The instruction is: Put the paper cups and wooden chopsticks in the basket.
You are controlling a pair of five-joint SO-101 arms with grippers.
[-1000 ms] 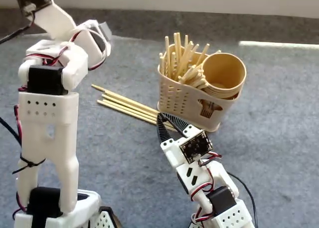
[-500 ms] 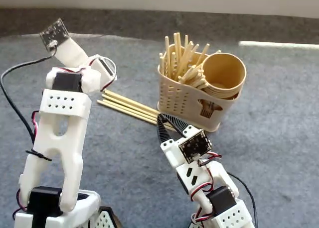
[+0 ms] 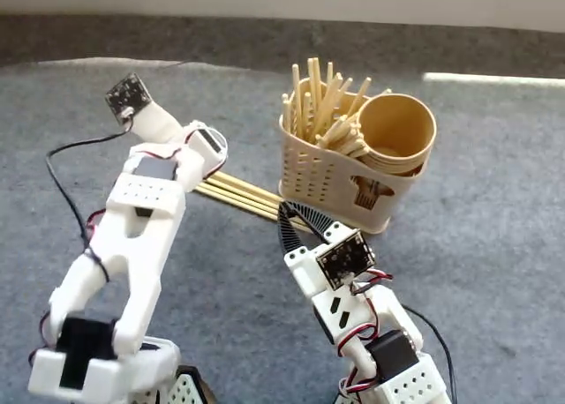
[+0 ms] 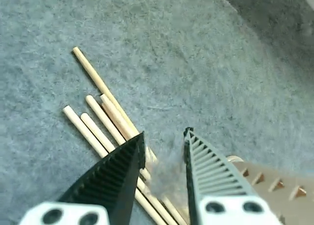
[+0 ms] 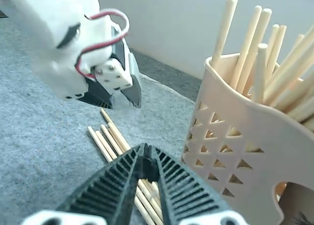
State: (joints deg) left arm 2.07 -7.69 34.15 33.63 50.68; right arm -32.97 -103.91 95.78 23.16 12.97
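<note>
left wrist view: my left gripper (image 4: 164,134) hangs released, jaws apart, just above a loose bundle of wooden chopsticks (image 4: 100,118) lying flat on the grey counter (image 4: 196,48). my right gripper (image 5: 146,150) is clenched, tips meeting with nothing visible between them, low over the other end of the same bundle and just beside the basket (image 5: 230,146). in the high view the basket stands upright toward the counter's far edge. nested paper cups (image 3: 397,129) lie tilted inside it, mouths facing my side, and upright chopsticks (image 3: 316,95) stand on end beside them.
</note>
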